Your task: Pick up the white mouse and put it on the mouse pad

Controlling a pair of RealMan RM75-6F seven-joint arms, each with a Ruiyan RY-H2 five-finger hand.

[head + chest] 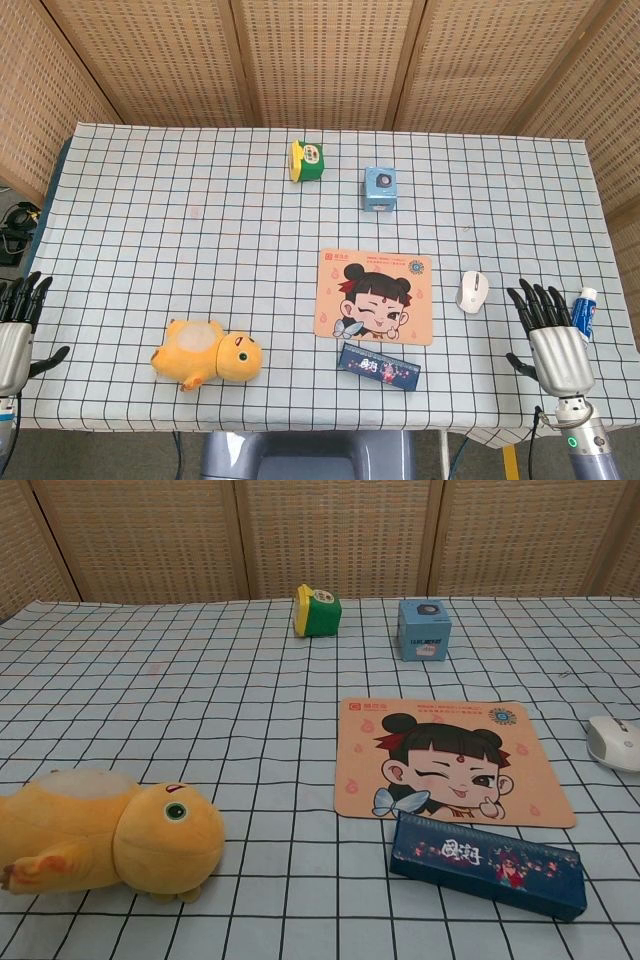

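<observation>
The white mouse (473, 291) (615, 742) lies on the checked tablecloth just right of the mouse pad (375, 296) (450, 761), an orange pad printed with a cartoon girl. My right hand (548, 331) hovers near the table's front right edge, fingers spread and empty, a short way right of and nearer than the mouse. At the front left edge my left hand (18, 325) is partly cut off, its fingers apart and holding nothing. Neither hand shows in the chest view.
A dark blue pencil box (379, 368) (487, 865) lies just in front of the pad. A yellow plush toy (207, 354) (105, 832) sits front left. A green-yellow box (308, 160) (318, 611) and a blue box (380, 188) (424, 629) stand at the back. A small tube (585, 311) lies beside my right hand.
</observation>
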